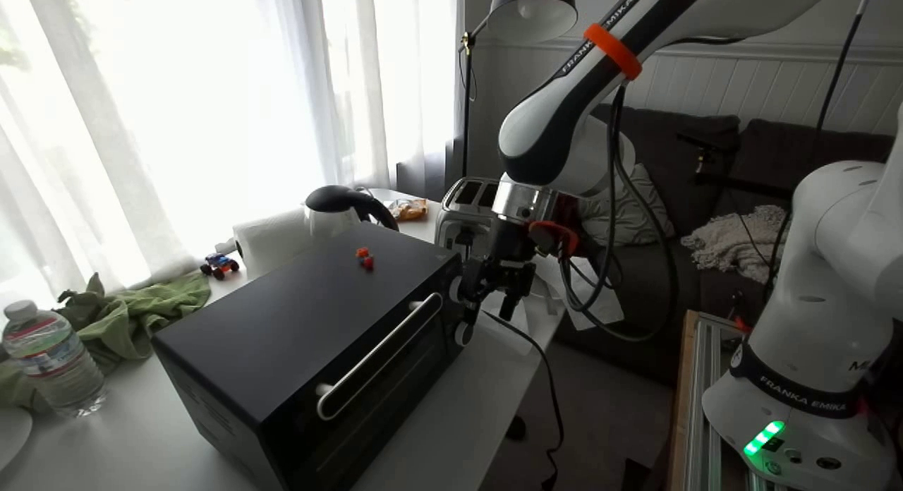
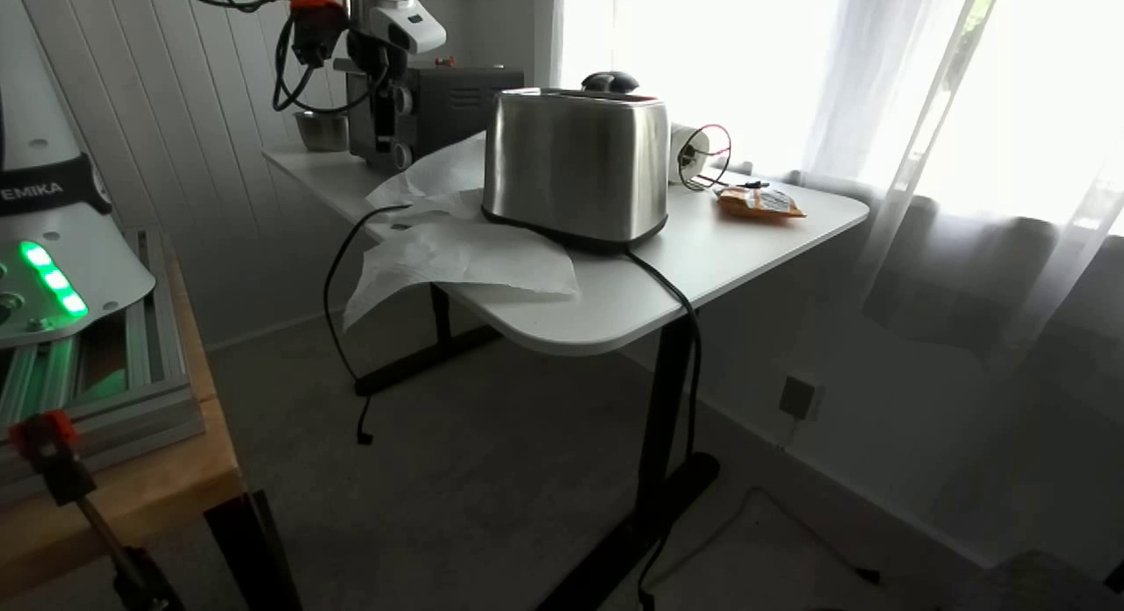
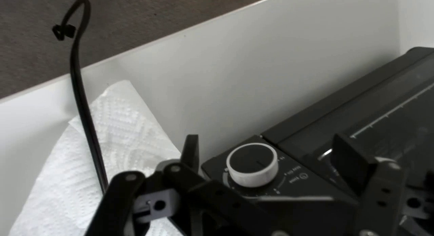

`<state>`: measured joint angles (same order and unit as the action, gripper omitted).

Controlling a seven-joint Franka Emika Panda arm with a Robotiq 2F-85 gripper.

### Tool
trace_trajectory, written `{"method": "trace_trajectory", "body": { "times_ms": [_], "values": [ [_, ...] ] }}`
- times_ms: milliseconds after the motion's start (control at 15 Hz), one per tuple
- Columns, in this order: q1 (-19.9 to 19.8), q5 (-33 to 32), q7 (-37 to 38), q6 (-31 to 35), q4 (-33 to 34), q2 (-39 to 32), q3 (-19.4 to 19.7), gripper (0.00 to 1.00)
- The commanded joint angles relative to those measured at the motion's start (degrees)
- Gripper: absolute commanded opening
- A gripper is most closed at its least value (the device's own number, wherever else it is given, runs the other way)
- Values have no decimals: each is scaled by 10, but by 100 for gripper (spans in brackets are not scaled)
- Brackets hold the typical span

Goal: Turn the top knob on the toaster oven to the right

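Top knob is high on the front of the toaster oven, just beside the gripper; can't tell if they touch, it's hidden in the wrist view. Gripper spread wide, lower knob showing in the gap. Bare strip of table runs along the oven front out to the edge. Tighter at the knob end: paper towel with a cord across it, steel toaster near.

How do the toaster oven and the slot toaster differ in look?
Finish: the toaster oven is dark, whereas the slot toaster is silvery metal.
Build: the toaster oven has a front handle, whereas the slot toaster has slots on top.
Both stand on the white table.
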<state>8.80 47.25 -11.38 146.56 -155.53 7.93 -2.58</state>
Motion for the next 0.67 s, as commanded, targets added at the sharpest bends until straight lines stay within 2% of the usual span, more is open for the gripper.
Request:
{"method": "trace_trajectory", "body": {
  "times_ms": [0,267,600],
  "values": [
    [-15,-78,42,-8,-16,12,-12,100],
    [-12,-180,81,-28,-16,37,-21,100],
    [-15,-353,165,-109,3,84,-44,100]
  ]
}}
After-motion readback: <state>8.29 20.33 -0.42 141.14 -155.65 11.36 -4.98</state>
